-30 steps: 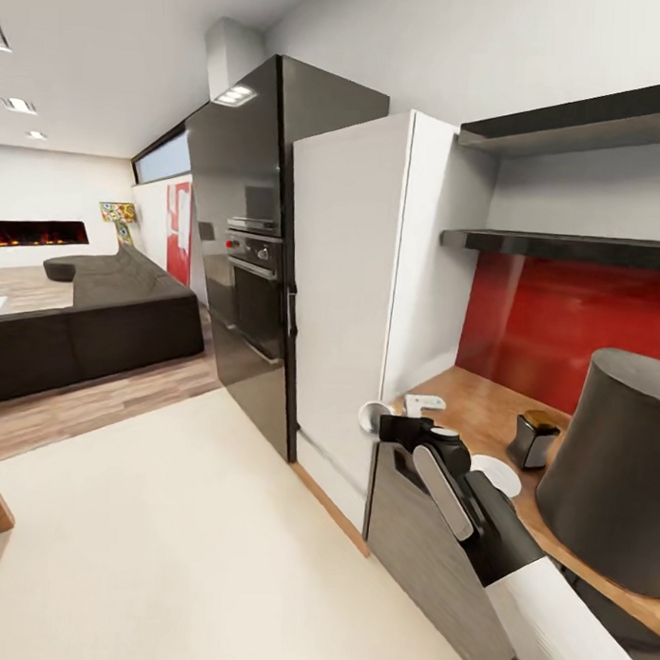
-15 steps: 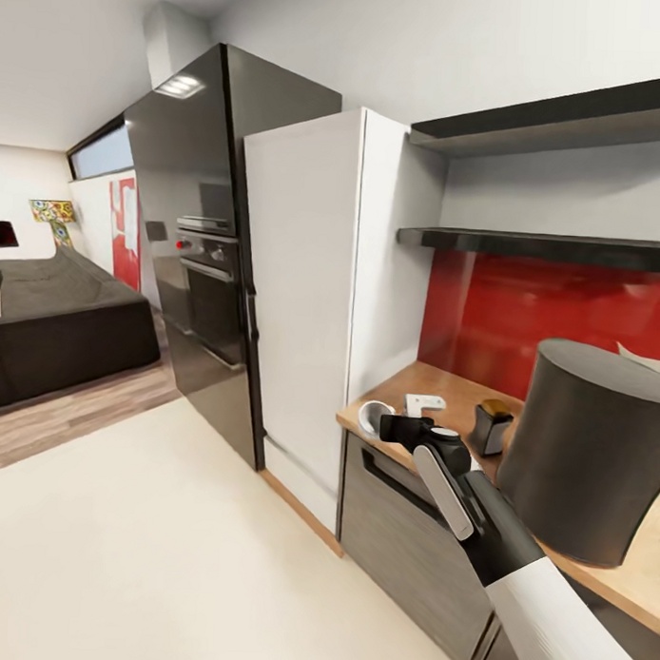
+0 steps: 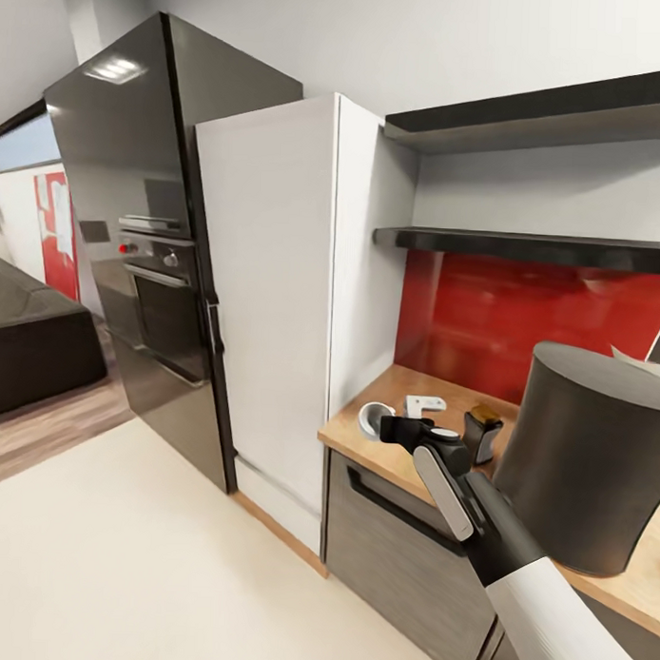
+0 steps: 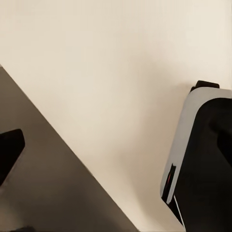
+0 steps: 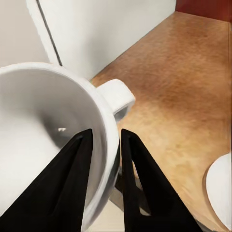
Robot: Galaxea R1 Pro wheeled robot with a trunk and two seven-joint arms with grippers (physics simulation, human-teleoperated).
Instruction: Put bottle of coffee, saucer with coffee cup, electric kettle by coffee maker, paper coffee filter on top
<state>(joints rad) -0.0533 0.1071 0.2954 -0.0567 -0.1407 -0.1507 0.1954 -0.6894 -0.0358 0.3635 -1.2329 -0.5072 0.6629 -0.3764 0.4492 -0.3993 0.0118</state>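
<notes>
Cup (image 5: 48, 140), white, carried in right gripper (image 5: 104, 140): fingers pinch its wall, one inside the bowl, one outside, with the handle beside the outer finger. In the head view the cup (image 3: 373, 418) hangs tipped on its side at the counter's (image 3: 364, 445) near end, mouth turned outward.

Saucer (image 5: 221, 191): white disc flat on the counter, its edge showing in the right wrist view; it lies near, further in along the worktop from the fingers, on the outer finger's side. Judged target of the coming move; the cup would need turning upright first.

Coffee maker (image 3: 587, 453): tall dark column, further along the counter. Coffee bottle (image 3: 481, 433) stands just beside it.

Left gripper: state cannot be told.
</notes>
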